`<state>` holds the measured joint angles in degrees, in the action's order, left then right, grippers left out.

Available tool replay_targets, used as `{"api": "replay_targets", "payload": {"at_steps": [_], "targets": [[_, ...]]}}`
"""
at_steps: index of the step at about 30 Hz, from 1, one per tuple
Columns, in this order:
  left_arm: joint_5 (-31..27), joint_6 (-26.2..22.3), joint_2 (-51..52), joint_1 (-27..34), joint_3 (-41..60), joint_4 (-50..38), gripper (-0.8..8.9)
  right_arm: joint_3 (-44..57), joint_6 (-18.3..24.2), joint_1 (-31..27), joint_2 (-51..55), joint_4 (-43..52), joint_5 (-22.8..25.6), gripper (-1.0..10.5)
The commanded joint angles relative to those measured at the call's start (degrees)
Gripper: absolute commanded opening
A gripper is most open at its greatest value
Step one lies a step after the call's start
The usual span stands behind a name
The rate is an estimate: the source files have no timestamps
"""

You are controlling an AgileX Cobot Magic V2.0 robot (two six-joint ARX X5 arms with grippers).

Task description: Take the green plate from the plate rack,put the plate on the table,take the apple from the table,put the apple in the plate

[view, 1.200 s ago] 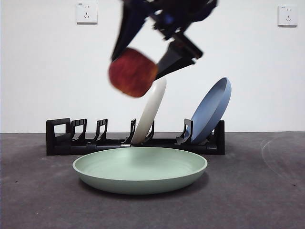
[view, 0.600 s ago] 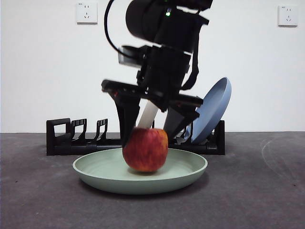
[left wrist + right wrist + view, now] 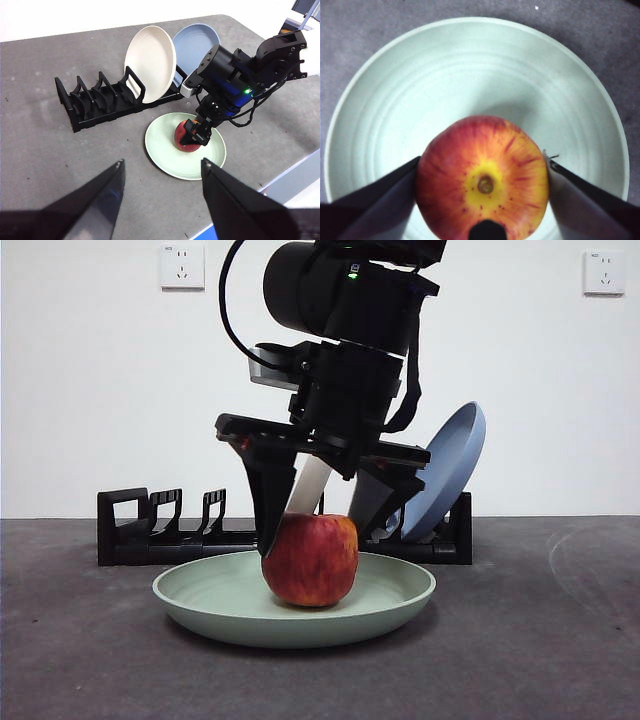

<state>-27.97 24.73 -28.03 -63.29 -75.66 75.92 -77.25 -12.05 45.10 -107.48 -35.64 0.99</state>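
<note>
In the front view, the right gripper (image 3: 312,540) is seen lowered from above over the green plate (image 3: 200,602), which lies flat on the dark grey surface (image 3: 80,660) just in front of the plate rack (image 3: 135,530). The apple (image 3: 311,559) is held between the two black fingers (image 3: 268,502), one on each side of it, and its underside is at the plate's floor; whether it fully rests there cannot be told. A cream-white plate (image 3: 310,488) is partly hidden behind the fingers, and a blue plate (image 3: 450,465) leans in the rack's end slot.

In the left wrist view, the left gripper (image 3: 161,185) is seen high above the surface with its fingers spread wide and nothing between them. Beyond them, well apart, the green plate (image 3: 165,155) is seen with the apple (image 3: 184,141) in it under the right gripper (image 3: 196,134). The rack (image 3: 95,100) lies behind with the cream-white plate (image 3: 150,60) and blue plate (image 3: 197,42) upright.

In the right wrist view, the apple (image 3: 482,197) is seen stem-end up, filling the gap between the fingers (image 3: 380,200), both touching its sides. The green plate (image 3: 470,75) surrounds it below, the apple being near its middle.
</note>
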Motion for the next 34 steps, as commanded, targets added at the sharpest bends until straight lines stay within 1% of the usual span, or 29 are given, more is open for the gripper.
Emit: {"api": "replay_targets", "payload": {"at_steps": [1,5,9,11,13,18,21,23,26,29,32,34], "targets": [[-0.13,0.57,0.00,-0.09,0.17,-0.17,2.56,-0.09,-0.39,0.22,-0.35,-0.46,-0.13,5.1],[-0.13,0.57,0.00,-0.09,0.17,-0.17,2.56,-1.86,-0.39,0.22,-0.35,-2.34,-0.15,5.1],[-0.13,0.57,0.00,-0.09,0.17,-0.17,2.56,-7.15,-0.35,0.22,-0.35,-7.63,-0.15,5.1],[-0.15,0.57,-0.22,-0.09,0.17,-0.20,2.56,-11.28,0.55,0.22,-0.35,-11.67,-0.20,5.1],[-0.15,0.57,-0.66,-0.09,0.17,-0.22,2.56,-16.76,2.69,0.20,-0.33,-17.33,0.17,5.0],[-0.57,0.24,-2.82,-0.11,0.17,-0.31,2.56,-29.90,6.60,0.20,0.57,-31.87,3.21,5.0],[-0.52,-0.79,-5.01,-0.15,0.17,-0.28,2.55,-35.54,8.61,0.22,2.75,-39.85,5.81,5.0],[-0.57,-1.49,-6.82,-0.15,0.17,-0.28,2.55,-36.83,8.81,0.22,5.51,-43.10,6.82,5.0],[-0.66,-3.30,-9.70,-0.15,0.17,-0.35,2.56,-36.15,8.90,0.22,11.56,-43.32,6.27,5.0],[-0.87,-3.58,-11.93,-0.15,0.17,-0.96,2.56,-35.10,8.61,0.24,18.45,-43.34,5.92,5.0],[-2.56,-3.61,-13.11,-0.15,0.17,-1.77,2.56,-33.33,7.80,0.33,25.57,-43.34,3.63,5.0],[-2.71,-3.58,-13.27,-0.15,0.17,-3.28,2.56,-29.46,6.67,0.33,32.94,-43.36,2.36,5.0]]}}
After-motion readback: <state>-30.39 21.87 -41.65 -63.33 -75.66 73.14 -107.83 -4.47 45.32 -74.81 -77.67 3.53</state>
